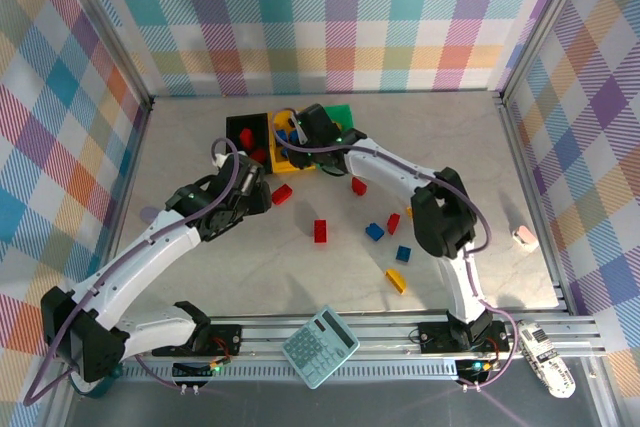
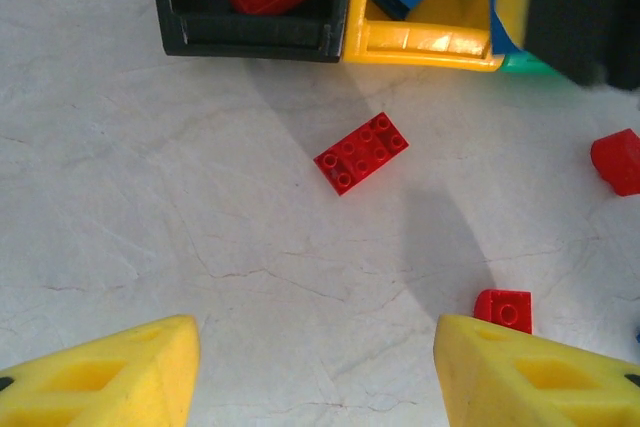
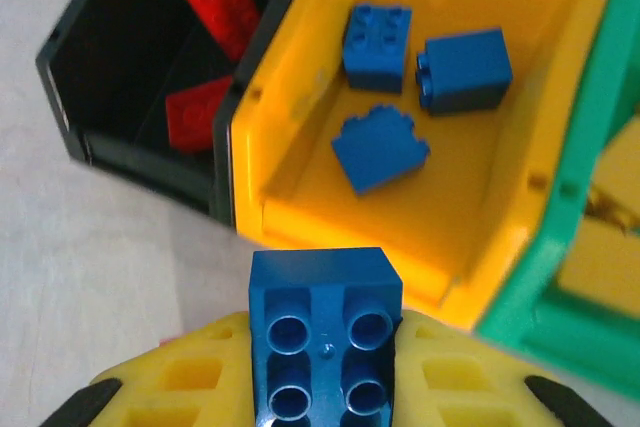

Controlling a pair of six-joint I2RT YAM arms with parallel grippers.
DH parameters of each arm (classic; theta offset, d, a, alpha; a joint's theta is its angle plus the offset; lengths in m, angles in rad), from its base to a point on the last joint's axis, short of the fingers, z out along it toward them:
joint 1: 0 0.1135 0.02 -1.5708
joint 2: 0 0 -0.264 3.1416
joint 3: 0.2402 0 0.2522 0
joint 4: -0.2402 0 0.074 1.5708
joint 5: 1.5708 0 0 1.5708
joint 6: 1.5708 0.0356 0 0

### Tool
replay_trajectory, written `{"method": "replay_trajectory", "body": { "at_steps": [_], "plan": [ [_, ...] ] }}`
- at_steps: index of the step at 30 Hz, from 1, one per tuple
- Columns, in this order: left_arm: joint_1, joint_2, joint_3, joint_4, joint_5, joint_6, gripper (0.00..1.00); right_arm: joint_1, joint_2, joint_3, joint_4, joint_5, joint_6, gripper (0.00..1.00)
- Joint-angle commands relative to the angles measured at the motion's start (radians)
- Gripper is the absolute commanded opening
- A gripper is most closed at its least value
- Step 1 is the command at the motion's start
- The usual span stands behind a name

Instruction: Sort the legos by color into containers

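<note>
Your R gripper (image 3: 325, 372) is clamped tight on a blue 2x2 lego (image 3: 325, 327), studs facing the wrist cam, hanging right at the near rim of the yellow bin (image 3: 300, 162). Inside that bin you've got three blue legos (image 3: 377, 45) lying loose. The black bin (image 3: 140, 152) touches it at 9 o'clock w/ two red legos (image 3: 215, 7) inside. The green bin (image 3: 555, 247) touches it at 3 o'clock and holds yellow pieces (image 3: 600, 247), too blurred to count. Your L gripper (image 2: 315, 367) stands about half open w/ nothing btwn its fingers (image 2: 110, 377), hovering above bare table (image 2: 120, 197). In its wrist cam a red 2x4 lego (image 2: 361, 153) lies flat at 12 o'clock from the gripper, just short of the black & yellow bins. A small red lego (image 2: 503, 309) sits at 2 o'clock, near the R finger, and another red lego (image 2: 617, 160) is at the frame's 3 o'clock edge. From the top cam, loose legos spread at 4 o'clock from the bins: two blue legos (image 1: 374, 231), two yellow legos (image 1: 396, 280) and a few red. A teal calculator (image 1: 320, 345) lies at 6 o'clock, on the near rail btwn the arm bases.
</note>
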Motion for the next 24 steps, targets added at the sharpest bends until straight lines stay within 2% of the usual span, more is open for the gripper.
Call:
{"method": "replay_trajectory", "body": {
  "at_steps": [1,5,9,12,16,24],
  "plan": [
    [-0.030,-0.031,0.002,-0.045,-0.031,-0.020,0.63,-0.019,0.091,0.135,0.009,-0.016,-0.026,0.24],
    [-0.059,-0.046,0.015,-0.073,-0.050,-0.024,0.63,-0.048,0.233,0.329,-0.051,-0.025,-0.028,0.27],
    [-0.068,-0.059,0.016,-0.078,-0.053,-0.024,0.63,-0.075,0.364,0.571,-0.159,-0.062,-0.029,0.42],
    [-0.071,-0.059,0.023,-0.079,-0.047,-0.019,0.64,-0.087,0.389,0.634,-0.188,-0.087,-0.040,0.50],
    [-0.080,-0.049,0.026,-0.064,-0.024,-0.010,0.66,-0.093,0.324,0.571,-0.195,-0.081,-0.060,0.57],
    [-0.121,0.009,0.025,-0.018,-0.002,-0.020,0.68,-0.106,0.009,0.133,-0.079,-0.049,-0.052,0.59]
  ]
}}
